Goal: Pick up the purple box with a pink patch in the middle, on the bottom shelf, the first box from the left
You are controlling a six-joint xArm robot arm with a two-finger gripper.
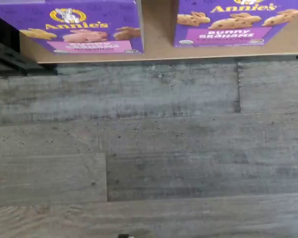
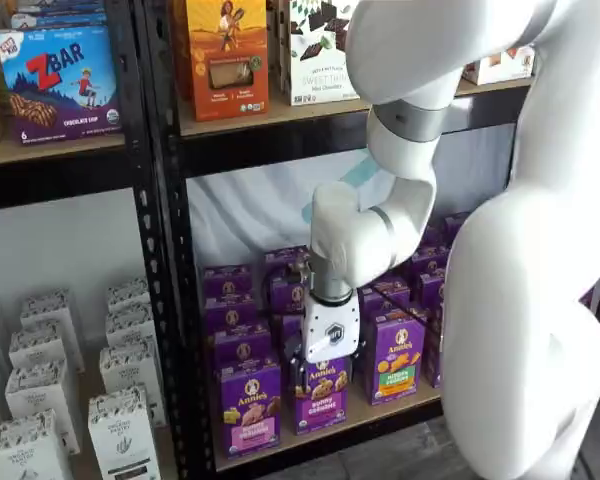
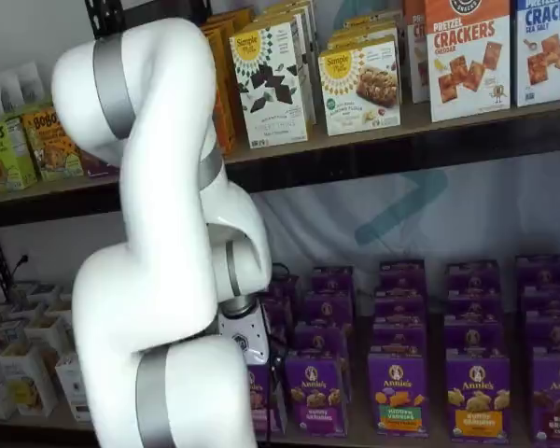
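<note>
The purple box (image 1: pixel 84 27) with the pink band stands upright at the front of the bottom shelf (image 1: pixel 159 49), leftmost in its row (image 2: pixel 248 405). In the shelf view where the arm stands in front, only a sliver of this box (image 3: pixel 262 399) shows. My gripper (image 2: pixel 325 368) hangs in front of the row, a little right of and above that box and touching nothing. Its white body also shows low beside the arm (image 3: pixel 249 338). The fingers are hard to make out; they stand open and hold nothing.
A like box with a purple-white band (image 2: pixel 322 395) stands right of the target, then one with a green band (image 2: pixel 395 358). More purple boxes fill the rows behind. A black upright (image 2: pixel 175 300) borders the bay on the left. Grey plank floor (image 1: pixel 149 148) lies before the shelf.
</note>
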